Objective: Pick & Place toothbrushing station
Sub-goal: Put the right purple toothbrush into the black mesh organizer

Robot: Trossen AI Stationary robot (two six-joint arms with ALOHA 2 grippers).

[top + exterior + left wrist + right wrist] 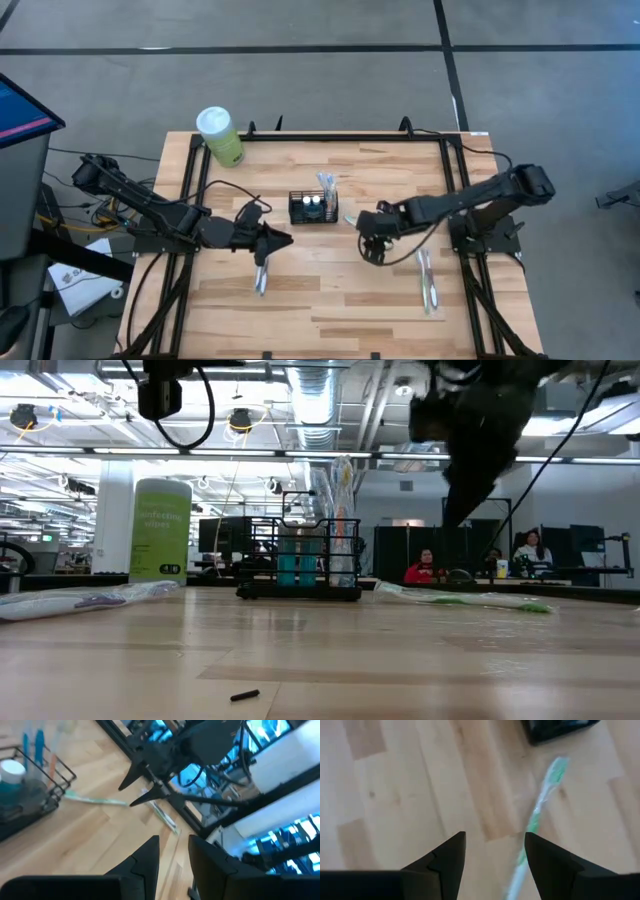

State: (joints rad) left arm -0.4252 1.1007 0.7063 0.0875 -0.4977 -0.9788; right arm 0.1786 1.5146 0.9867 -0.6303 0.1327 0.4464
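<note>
Green wrapped toothbrush (540,805) beside the caddy (313,208): right end effector (495,865) above it, parted, empty. Next: descend, close. Left end effector (173,857) part-open, empty.

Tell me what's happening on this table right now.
Two dark robot arms work around a small black wire-mesh caddy at mid-table. The right gripper hovers open and empty over the wood, above a green toothbrush in clear wrap that lies beside the caddy. The left gripper, empty with fingers slightly apart, waits on the caddy's other side. A green canister with white lid stands at the back.
</note>
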